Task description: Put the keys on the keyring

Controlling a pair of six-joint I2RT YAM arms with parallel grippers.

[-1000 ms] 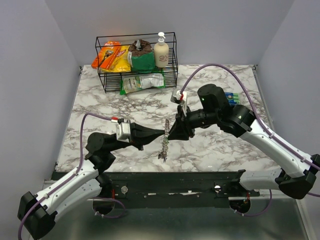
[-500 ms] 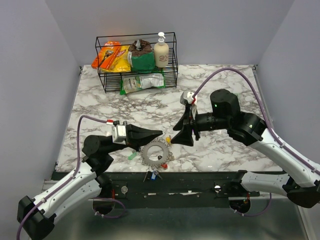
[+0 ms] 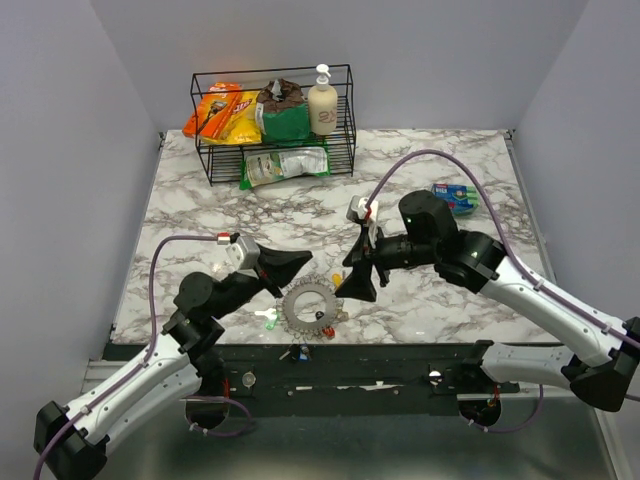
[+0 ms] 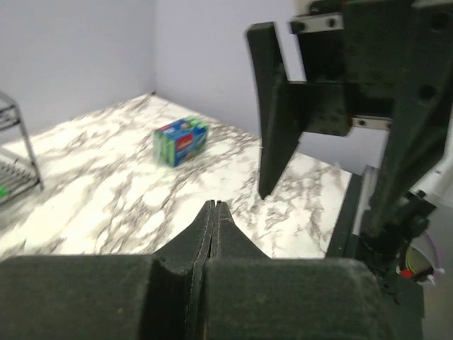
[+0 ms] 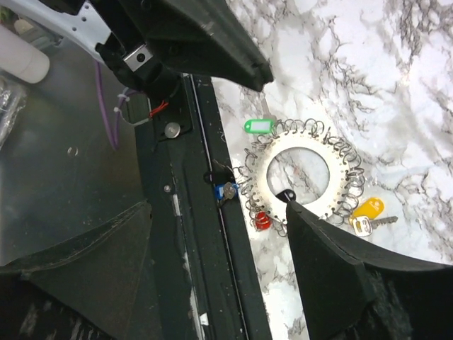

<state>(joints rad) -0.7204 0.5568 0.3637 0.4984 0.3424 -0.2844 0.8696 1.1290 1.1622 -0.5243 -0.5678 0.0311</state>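
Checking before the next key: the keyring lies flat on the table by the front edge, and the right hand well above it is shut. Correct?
Not quite: the right hand is open, its jaws standing wide apart in the right wrist view. The keyring does lie flat on the table by the front edge, well below that hand.

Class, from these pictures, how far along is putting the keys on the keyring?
Done: the keyring lies flat on the table, green key, red key, blue key and yellow key at its rim; whether hooked on is unclear. In hand: nothing; the left gripper shut, the right gripper open above the ring. Left: attaching any loose keys.
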